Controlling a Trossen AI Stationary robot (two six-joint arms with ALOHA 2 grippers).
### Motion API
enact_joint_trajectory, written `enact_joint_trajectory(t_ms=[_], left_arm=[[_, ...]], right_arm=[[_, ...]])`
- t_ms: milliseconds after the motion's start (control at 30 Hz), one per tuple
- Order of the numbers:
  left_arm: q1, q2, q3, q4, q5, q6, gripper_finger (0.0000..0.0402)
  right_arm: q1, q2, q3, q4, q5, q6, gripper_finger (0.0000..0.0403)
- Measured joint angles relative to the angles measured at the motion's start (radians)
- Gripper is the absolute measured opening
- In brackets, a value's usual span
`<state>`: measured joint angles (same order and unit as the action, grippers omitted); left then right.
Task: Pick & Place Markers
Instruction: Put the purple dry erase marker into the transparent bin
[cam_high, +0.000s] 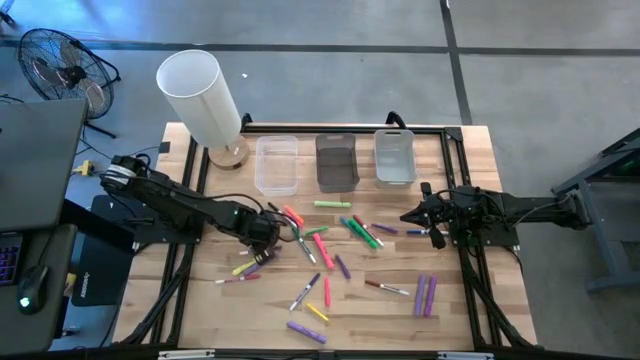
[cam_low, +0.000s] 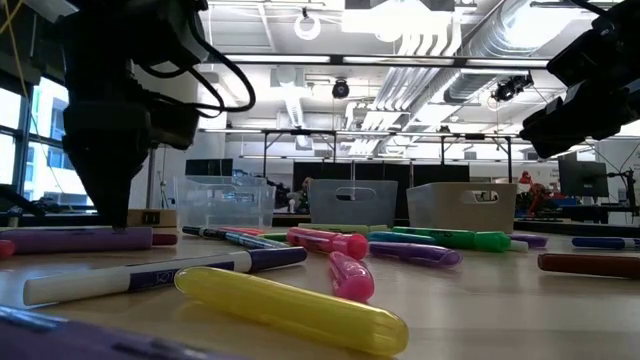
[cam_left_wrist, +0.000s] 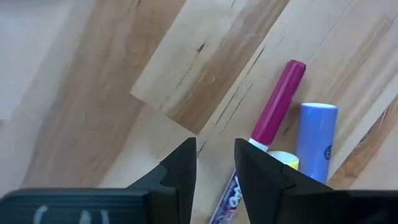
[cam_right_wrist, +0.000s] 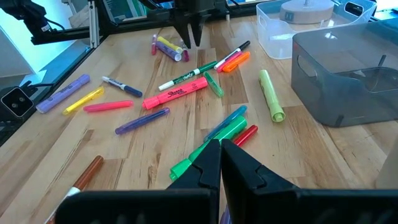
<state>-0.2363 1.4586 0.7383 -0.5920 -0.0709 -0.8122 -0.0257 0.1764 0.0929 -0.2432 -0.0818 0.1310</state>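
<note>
the table (cam_high: 200, 300) was pale butcher-block wood on a grey concrete floor (cam_high: 540, 60), with a fan (cam_high: 60, 65) at one corner and bright ceiling ducts in the room behind. the markers (cam_high: 330, 255) lay scattered across the table's middle, below three bins (cam_high: 337, 160). a pink one (cam_right_wrist: 176, 93) read "sharpie". the left tool (cam_left_wrist: 214, 165) stood slightly parted over bare wood beside a magenta marker (cam_left_wrist: 278, 102), grasping nothing. the right tool (cam_right_wrist: 220, 163) was clenched, empty, above the table's right side.
</note>
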Motion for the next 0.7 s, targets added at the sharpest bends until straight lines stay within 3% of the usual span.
enact_joint_trajectory(t_ms=[200, 400, 600, 700], left_arm=[[0.0, -0.048, 0.001, -0.055, -0.008, 0.032, 0.0108], [0.0, -0.108, 0.002, -0.153, 0.07, 0.073, 0.0108], [-0.009, -0.095, 0.001, -0.233, 0.139, 0.177, 0.0108], [-0.009, -0.081, 0.0, -0.239, 0.126, 0.189, 0.0108]], right_arm=[[0.0, 0.0, 0.0, 0.0, 0.0, 0.0, 0.0002], [0.0, 0.001, 0.0, 0.0, 0.0, 0.0, 0.0002], [0.0, 0.0, 0.0, 0.0, 0.0, 0.0, 0.0002], [0.0, 0.003, 0.0, 0.0, 0.0, 0.0, 0.0003]])
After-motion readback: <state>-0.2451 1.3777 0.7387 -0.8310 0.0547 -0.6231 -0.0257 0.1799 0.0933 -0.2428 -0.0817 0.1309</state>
